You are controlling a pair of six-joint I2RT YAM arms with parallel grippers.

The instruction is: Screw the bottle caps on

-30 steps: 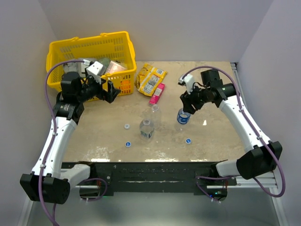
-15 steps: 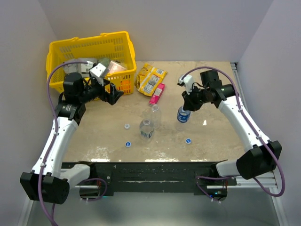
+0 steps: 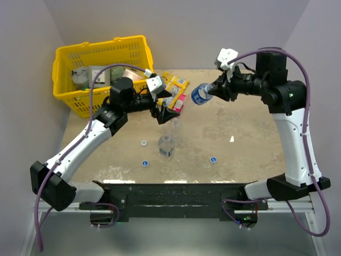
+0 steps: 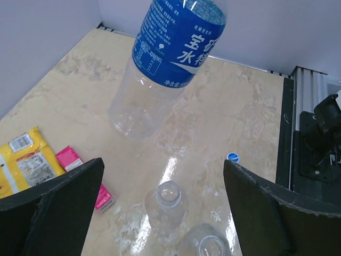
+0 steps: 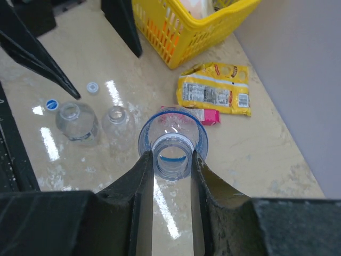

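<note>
My right gripper (image 3: 217,90) is shut on the neck of the dark-blue-labelled bottle (image 3: 200,94) and holds it tilted in the air, well above the table. In the right wrist view the open neck (image 5: 171,142) sits between my fingers (image 5: 143,181). Two pale-labelled bottles (image 3: 174,124) (image 3: 166,146) stand uncapped mid-table. My left gripper (image 3: 165,113) is open and empty, just above and left of them; both also show in its view (image 4: 168,198) (image 4: 206,246). A whitish cap (image 3: 144,143) and two blue caps (image 3: 144,162) (image 3: 213,159) lie loose on the table.
A yellow basket (image 3: 139,50) with packets stands at the back left. A yellow snack packet (image 3: 171,88) and a pink packet (image 3: 178,105) lie behind the bottles. Grey walls close the back and both sides.
My right gripper has lifted the blue-labelled bottle off the table, up and towards the back. My left arm has swung right from the basket to above the two standing bottles.
</note>
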